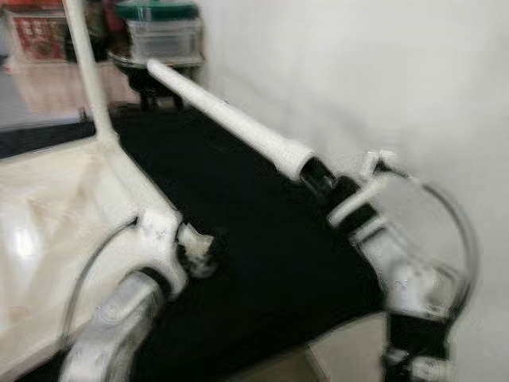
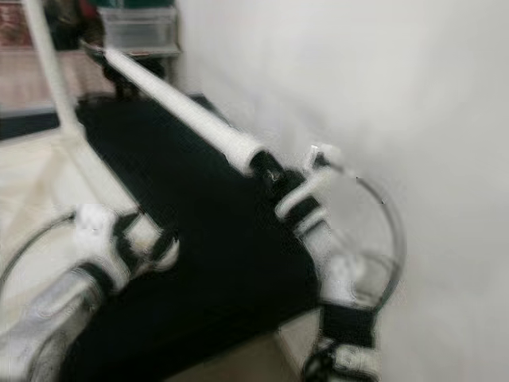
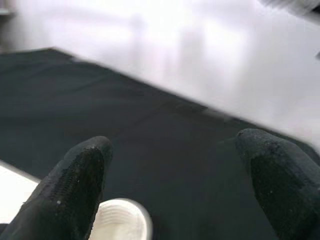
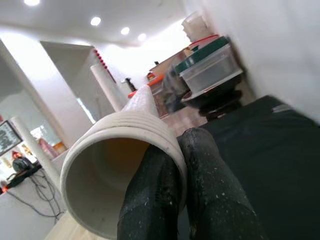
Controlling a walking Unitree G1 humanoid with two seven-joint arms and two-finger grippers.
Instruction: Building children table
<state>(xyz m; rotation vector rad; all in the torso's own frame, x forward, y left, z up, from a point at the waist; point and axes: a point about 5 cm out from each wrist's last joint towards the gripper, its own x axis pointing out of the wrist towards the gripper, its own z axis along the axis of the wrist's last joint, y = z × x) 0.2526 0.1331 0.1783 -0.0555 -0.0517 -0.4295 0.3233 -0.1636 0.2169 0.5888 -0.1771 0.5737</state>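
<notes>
Over the black mat (image 1: 254,239), the right gripper (image 1: 318,177) holds one long white table leg (image 1: 231,119) by its open end, the leg slanting up and away toward the room's far side. In the right wrist view the two black fingers (image 4: 200,200) pinch the rim of this tube (image 4: 115,170), one inside the hollow mouth and one outside; the tube is smooth plastic with ridged threads around its end. A second white leg (image 1: 87,72) stands upright at the corner of the pale, glossy tabletop (image 1: 48,231) on the left. The left gripper (image 3: 175,190) hovers over the mat with its two fingers spread wide and nothing between them; a small round white threaded leg socket at a corner of the tabletop lies just beside one fingertip. A clear plastic box with a green lid (image 1: 163,32) sits far back.
</notes>
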